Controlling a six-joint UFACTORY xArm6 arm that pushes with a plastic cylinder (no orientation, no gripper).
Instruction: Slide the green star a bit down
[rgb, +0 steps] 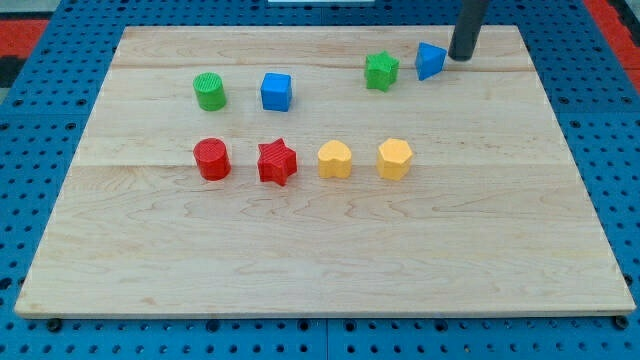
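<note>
No hand on this arm, just a dark rod, so nothing is held; my tip (463, 57) sits on the wooden worktop (320, 260) at the view's top right. Nearest, just to the tip's left and maybe touching, can't tell: blue block (430, 60), wedge-ish. Next left, close beside it: green star (381, 71), in the upper row. Further left: blue cube (276, 91), then green cylinder (210, 91). Farther off, toward the view's bottom-left of the tip, a row: yellow hexagon-ish block (395, 159), yellow block w/ rounded top (335, 160), red star (277, 162), red cylinder (212, 159).
</note>
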